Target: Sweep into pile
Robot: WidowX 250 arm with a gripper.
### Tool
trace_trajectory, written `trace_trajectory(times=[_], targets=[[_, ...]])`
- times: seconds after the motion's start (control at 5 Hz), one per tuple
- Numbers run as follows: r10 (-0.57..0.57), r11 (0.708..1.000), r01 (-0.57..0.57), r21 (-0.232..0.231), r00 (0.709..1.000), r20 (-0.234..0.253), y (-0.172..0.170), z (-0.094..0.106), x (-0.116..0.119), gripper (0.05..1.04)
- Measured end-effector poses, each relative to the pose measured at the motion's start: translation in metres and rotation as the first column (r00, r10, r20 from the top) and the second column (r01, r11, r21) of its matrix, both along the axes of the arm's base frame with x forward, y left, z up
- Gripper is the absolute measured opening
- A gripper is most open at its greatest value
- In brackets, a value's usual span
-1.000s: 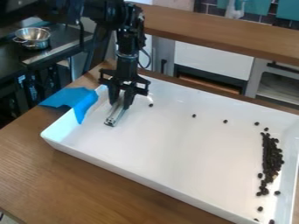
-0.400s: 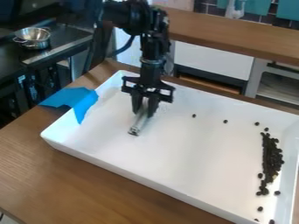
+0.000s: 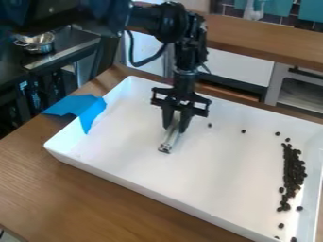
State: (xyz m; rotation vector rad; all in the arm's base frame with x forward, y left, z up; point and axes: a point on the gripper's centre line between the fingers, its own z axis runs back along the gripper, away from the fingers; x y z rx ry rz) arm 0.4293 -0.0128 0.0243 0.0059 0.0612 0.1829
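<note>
End effector [image 3: 175, 127] moved nearer dark pile [image 3: 293, 172], clamped on sweeping tool [image 3: 168, 142]; gathering underway, next: push stray beans [image 3: 243, 131] (thinly scattered) pileward.

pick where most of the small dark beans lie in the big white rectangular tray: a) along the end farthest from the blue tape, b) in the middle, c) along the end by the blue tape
a, since the dark beans form a long heap by the far right wall of the white tray, while the blue tape is stuck at the opposite end.
</note>
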Motion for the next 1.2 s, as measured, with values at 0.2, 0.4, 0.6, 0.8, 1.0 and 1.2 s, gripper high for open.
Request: trace_trajectory(times=[0.2,0.4,0.6,0.8,1.0,1.2], targets=[[-0.017,1.000,0.017,-0.022,1.000,0.014,-0.032,0.003,0.002,0.362],[-0.034,0.999,0.034,-0.043,0.999,0.001,-0.063,0.003,0.004,0.362],[-0.041,0.997,0.040,-0.061,0.999,-0.008,-0.082,0.004,0.002,0.363],[-0.073,0.995,0.072,-0.067,0.997,-0.004,-0.114,0.005,-0.004,0.362],[-0.065,0.995,0.065,-0.078,0.998,-0.003,-0.133,0.004,0.001,0.362],[-0.076,0.992,0.076,-0.098,0.997,-0.001,-0.144,0.004,0.008,0.363]])
